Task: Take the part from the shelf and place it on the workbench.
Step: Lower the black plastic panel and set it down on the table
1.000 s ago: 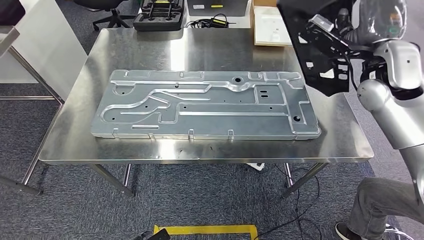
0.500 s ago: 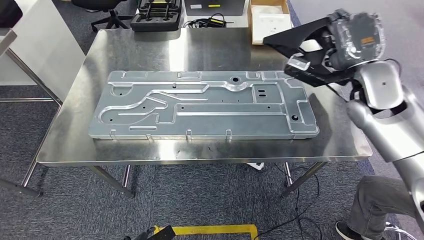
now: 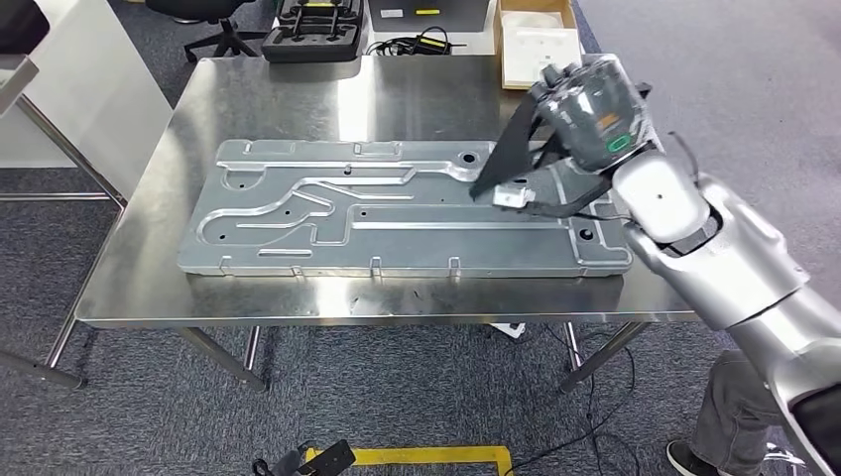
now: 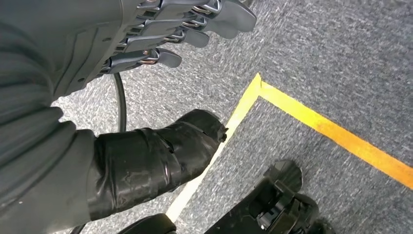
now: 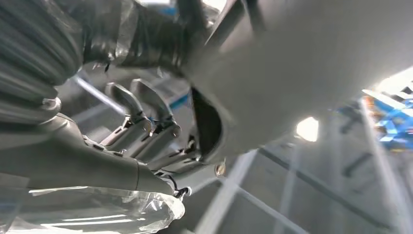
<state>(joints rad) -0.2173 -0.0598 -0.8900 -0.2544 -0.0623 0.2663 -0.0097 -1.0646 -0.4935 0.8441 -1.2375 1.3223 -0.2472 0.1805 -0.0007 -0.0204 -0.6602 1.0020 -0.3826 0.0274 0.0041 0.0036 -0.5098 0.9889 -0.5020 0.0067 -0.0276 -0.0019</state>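
Observation:
My right hand (image 3: 588, 107) grips a flat black part (image 3: 509, 157) and holds it tilted, low over the right end of a large silver stamped panel (image 3: 397, 208) lying on the steel workbench (image 3: 298, 89). Whether the part's lower edge touches the panel I cannot tell. In the right wrist view the part (image 5: 302, 73) looms blurred and grey in front of my curled fingers (image 5: 146, 129). My left hand (image 4: 160, 34) hangs beside my body over grey carpet, its fingers loosely extended and holding nothing.
Behind the workbench lie a black moulded case (image 3: 317, 25) and an open cardboard box (image 3: 536, 45). A white cabinet (image 3: 89, 89) stands at the left. A person's leg (image 3: 729, 416) is at the lower right. Yellow floor tape (image 3: 417, 456) runs in front of the table.
My right arm has swung down and to the left with the black part, from high beside the table's right edge to low over the panel's right end.

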